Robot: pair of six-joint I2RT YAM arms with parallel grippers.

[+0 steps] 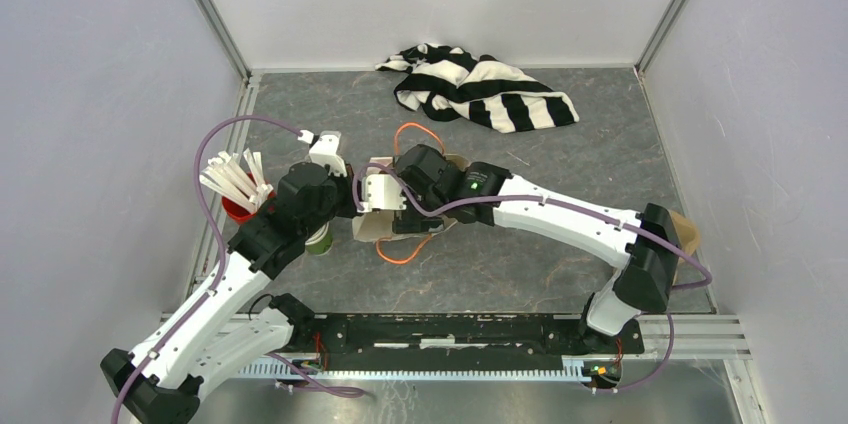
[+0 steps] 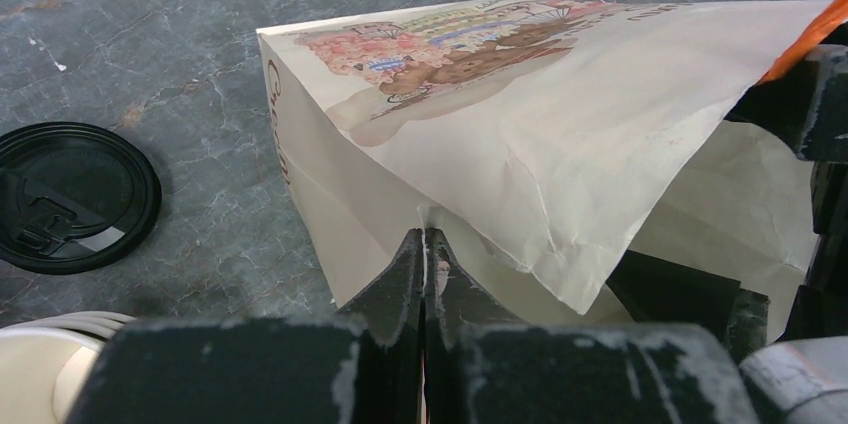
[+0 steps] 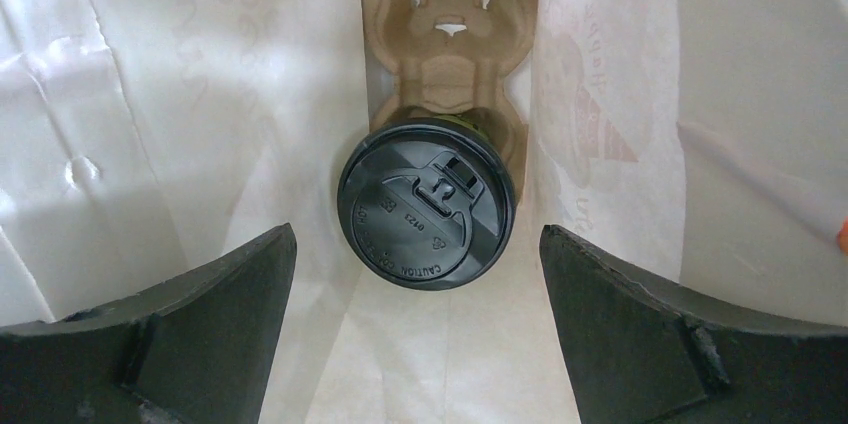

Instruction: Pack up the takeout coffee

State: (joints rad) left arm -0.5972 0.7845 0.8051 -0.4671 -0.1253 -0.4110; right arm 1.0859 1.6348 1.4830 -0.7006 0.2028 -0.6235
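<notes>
1. The left hand (image 2: 425, 254) is pinching the near edge of the paper bag (image 2: 520, 124), its fingers (image 2: 403, 279) pressed together on the paper and holding the mouth up. Only a thin fold is sitting in that pinch, so a tug could be pulling it free and letting the mouth sag.
2. The right hand (image 3: 417, 239) is reaching inside the bag, spread wide and gripping nothing. The bag walls are lying close on both sides, so on the way out a fingertip could be snagging paper and dragging the bag across the table (image 1: 600, 164).
3. The takeout coffee (image 3: 427, 206) is sitting deep in the bag, lid facing the mouth, apart from both fingers. The bag seems to be standing upright, so the cup should be staying down at the bottom.
4. Behind it, the cardboard carrier (image 3: 450, 64) is seating the cup only loosely, by the look of it. A jolt could be shaking the cup out of its pocket.
</notes>
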